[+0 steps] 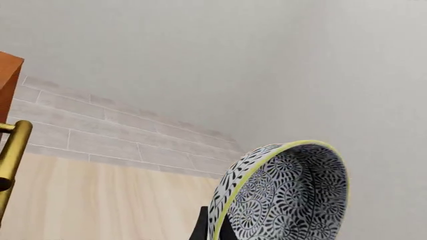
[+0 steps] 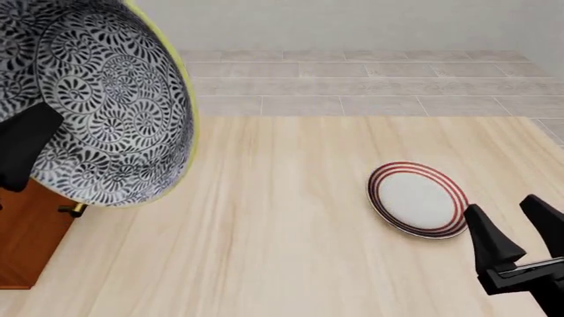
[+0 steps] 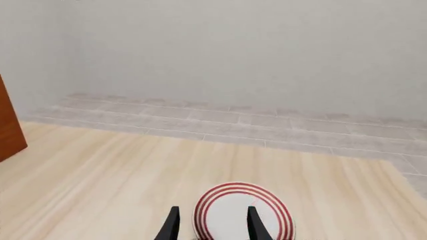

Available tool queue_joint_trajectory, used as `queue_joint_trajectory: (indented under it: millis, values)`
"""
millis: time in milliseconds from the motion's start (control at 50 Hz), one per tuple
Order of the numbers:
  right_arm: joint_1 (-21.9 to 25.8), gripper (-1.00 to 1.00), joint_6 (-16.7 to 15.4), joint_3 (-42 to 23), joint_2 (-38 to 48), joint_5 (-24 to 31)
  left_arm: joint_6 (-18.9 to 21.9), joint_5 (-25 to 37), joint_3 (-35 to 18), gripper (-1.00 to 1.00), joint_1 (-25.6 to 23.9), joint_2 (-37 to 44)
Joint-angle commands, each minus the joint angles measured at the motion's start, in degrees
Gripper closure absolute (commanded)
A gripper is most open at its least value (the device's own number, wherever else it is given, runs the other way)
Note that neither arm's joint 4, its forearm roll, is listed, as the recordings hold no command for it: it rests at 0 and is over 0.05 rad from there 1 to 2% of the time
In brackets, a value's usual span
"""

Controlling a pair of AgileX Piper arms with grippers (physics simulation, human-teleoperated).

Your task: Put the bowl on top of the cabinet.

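The black-and-white patterned bowl [image 2: 105, 105] with its pale yellow rim hangs tilted high in the air, filling the front view's upper left. My left gripper [image 2: 25, 150] is shut on its rim, one black finger inside the bowl [image 1: 287, 195]; the left wrist view shows the gripper [image 1: 215, 229] at the rim. Below the bowl stands the reddish-brown cabinet [image 2: 26, 244], mostly hidden behind it. A cabinet corner [image 1: 8, 75] and a brass handle [image 1: 13, 150] show in the left wrist view. My right gripper [image 2: 520, 228] is open and holds nothing.
A flat white plate with red rings [image 2: 416, 199] lies on the wooden table [image 2: 282, 231] just in front of my right gripper [image 3: 213, 226]. A grey brick ledge [image 2: 352, 86] and a pale wall run along the table's far side.
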Motion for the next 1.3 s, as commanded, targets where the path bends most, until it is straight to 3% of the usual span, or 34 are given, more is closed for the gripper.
queue_joint_trajectory:
  millis: [20,620,880,1300]
  values:
    - [-0.4,-1.00,1.1,0.3,0.1,-0.3,0.1,-1.2,1.2,1.00,0.4,-0.3]
    - [-0.4,-1.00,1.1,0.3,1.4,-1.5,-0.5,0.1,-0.8,1.00,0.9,0.7]
    - [-0.4,-1.00,1.1,0.3,1.4,-1.5,-1.2,6.0,-8.5,1.00,4.6,3.1]
    - [-0.4,-1.00,1.1,0.3,1.3,-1.5,2.0,19.7,-22.0,1.00,10.5,4.6]
